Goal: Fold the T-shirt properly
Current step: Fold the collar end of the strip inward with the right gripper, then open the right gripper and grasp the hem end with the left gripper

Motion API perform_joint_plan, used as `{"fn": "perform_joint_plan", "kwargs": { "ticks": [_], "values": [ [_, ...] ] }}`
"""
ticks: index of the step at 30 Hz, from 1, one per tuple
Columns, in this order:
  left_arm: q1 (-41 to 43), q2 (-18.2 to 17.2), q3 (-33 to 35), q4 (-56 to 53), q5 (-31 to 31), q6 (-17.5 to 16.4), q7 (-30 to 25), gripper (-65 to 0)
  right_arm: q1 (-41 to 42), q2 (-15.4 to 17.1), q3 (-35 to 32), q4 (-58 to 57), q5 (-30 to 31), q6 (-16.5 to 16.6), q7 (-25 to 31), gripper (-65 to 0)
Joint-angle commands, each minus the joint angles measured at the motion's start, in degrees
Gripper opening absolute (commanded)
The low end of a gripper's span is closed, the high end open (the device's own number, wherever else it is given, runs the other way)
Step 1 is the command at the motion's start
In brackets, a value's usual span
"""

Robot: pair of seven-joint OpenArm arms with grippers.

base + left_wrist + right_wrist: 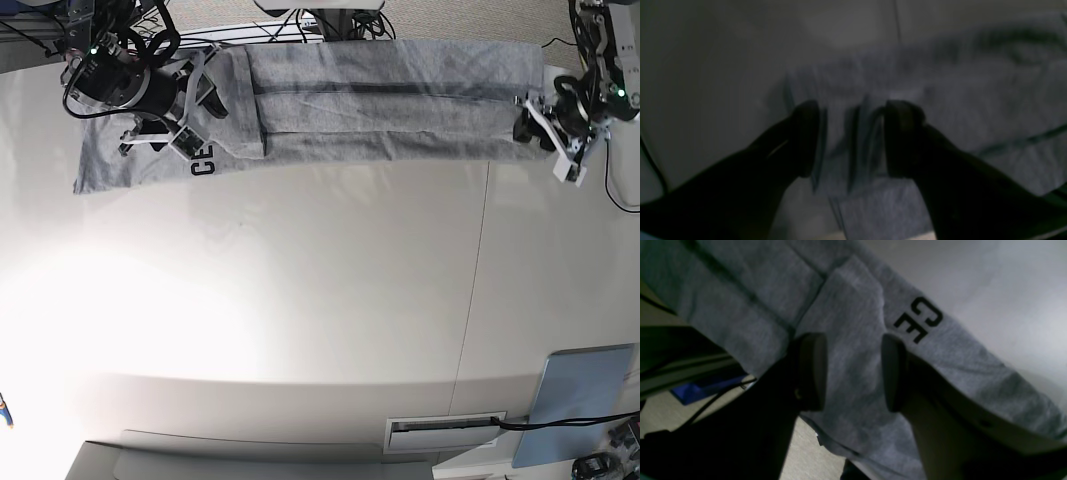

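The T-shirt (380, 115) looks soft and limp on the bench (320, 300). Both grippers, left (851, 140) and right (853, 373), straddle bunched edge cloth, fingers apart; pinch there.

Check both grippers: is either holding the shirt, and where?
Neither grips. The left gripper is open astride the T-shirt hem end; the right gripper is open over the sleeve end.

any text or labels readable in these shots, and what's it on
"CE": black block letters on the grey T-shirt, beside the right gripper; the rest of the print is folded under.
Base view: the same "CE", small.
Left wrist view: blurred, nothing readable near the left gripper.
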Motion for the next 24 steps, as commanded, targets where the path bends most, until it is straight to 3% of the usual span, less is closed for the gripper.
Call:
{"fn": "perform_joint_plan", "kwargs": {
  "ticks": [1, 11, 14, 17, 19, 24],
  "values": [
    [0.33, -0.96, -0.48, 0.76, 0.04, 0.17, -0.92, -32.3, 0.15, 0.66, 0.22, 1.01, 0.15, 0.06, 1.11, -38.8],
    [2.89, -0.57, -0.48, -2.40, 3.67, 5.99, -3.10, -32.4, 0.15, 0.66, 0.22, 1.01, -0.24, 0.02, 1.53, -38.8],
    [2.86, 0.22, -0.48, -5.68, 0.72, 5.88, -3.34, -32.4, 0.15, 0.66, 0.22, 1.01, -0.22, 0.02, 1.55, -38.8],
    [2.86, 0.46, -0.48, -8.74, -4.22, 2.64, -3.10, -33.5, 0.15, 0.66, 0.22, 1.01, -0.22, 0.00, 1.64, -38.8],
    [2.86, 0.46, -0.48, -10.12, -6.99, 1.07, -2.89, -38.7, 0.15, 0.66, 0.22, 1.01, -0.24, 0.02, 1.75, -38.8],
    [2.49, 0.37, -0.48, -10.54, -9.42, 0.48, -0.90, -63.3, 0.17, 0.66, 0.22, 1.01, -0.24, 0.02, 2.03, -38.8]
  ]
}}
